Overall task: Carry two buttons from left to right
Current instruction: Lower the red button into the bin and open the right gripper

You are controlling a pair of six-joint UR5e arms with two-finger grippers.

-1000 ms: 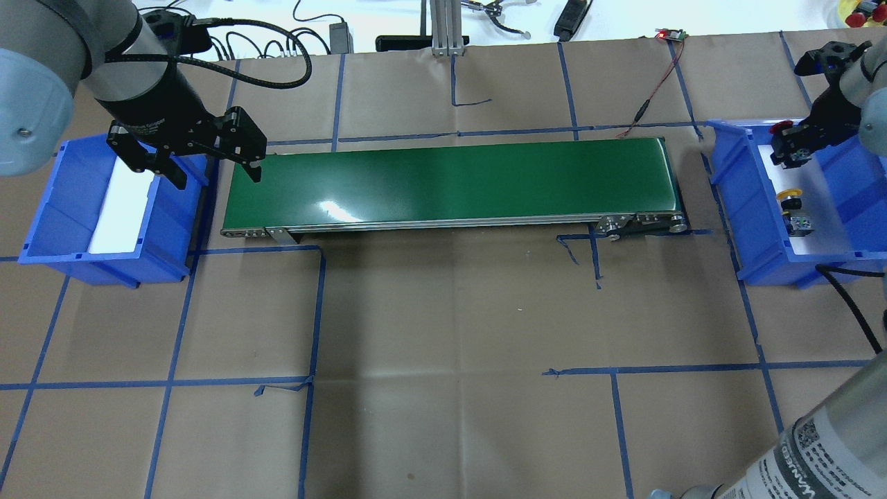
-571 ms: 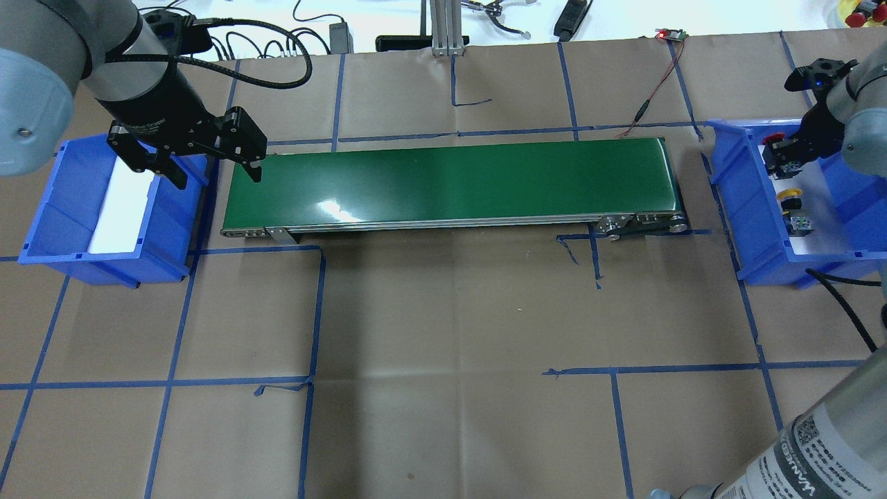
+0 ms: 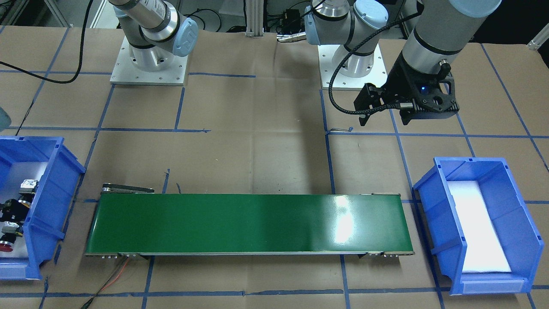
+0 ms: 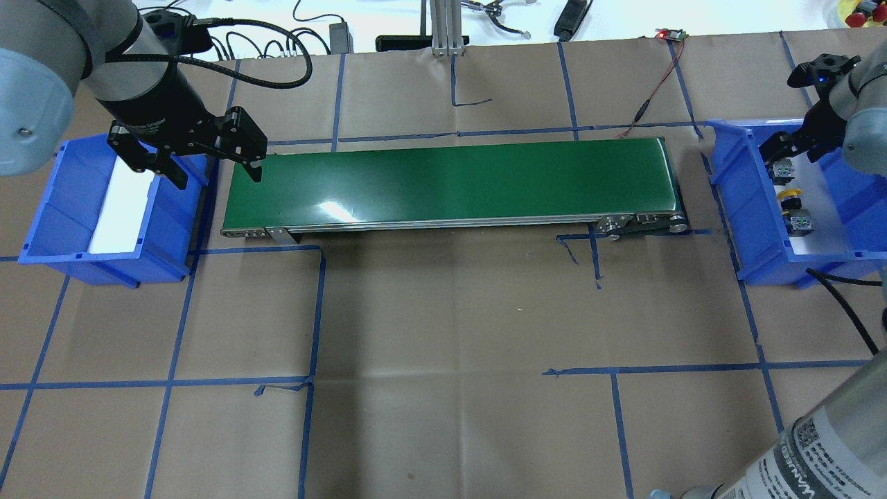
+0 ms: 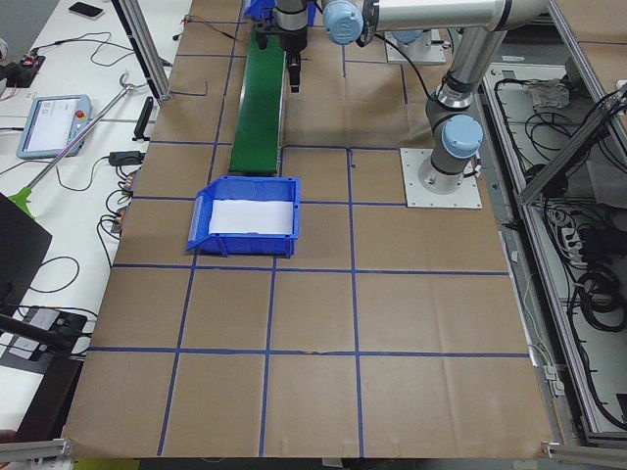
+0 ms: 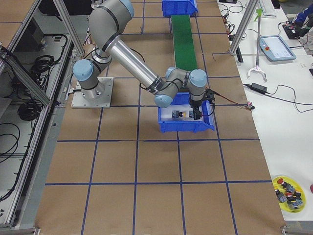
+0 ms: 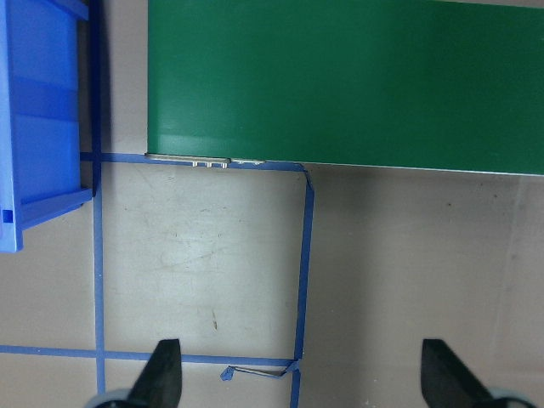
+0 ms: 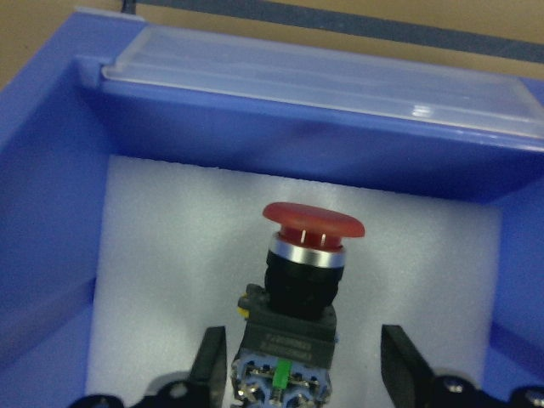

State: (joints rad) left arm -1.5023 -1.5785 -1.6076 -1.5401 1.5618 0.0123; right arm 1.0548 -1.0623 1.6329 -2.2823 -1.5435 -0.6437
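Watch the lift-out: if the right gripper point(image 8: 304, 338) rises off-centre, a finger could snag the red button point(image 8: 304, 255) resting between its fingers and drag it into the yellow button point(image 4: 790, 196) just beside it in the bin point(image 4: 727, 187). Its jaws stand wider than the button, a gap each side, gripping nothing. The left gripper point(image 7: 300, 350) hangs wide open and empty, the belt point(image 7: 340, 76) just ahead.
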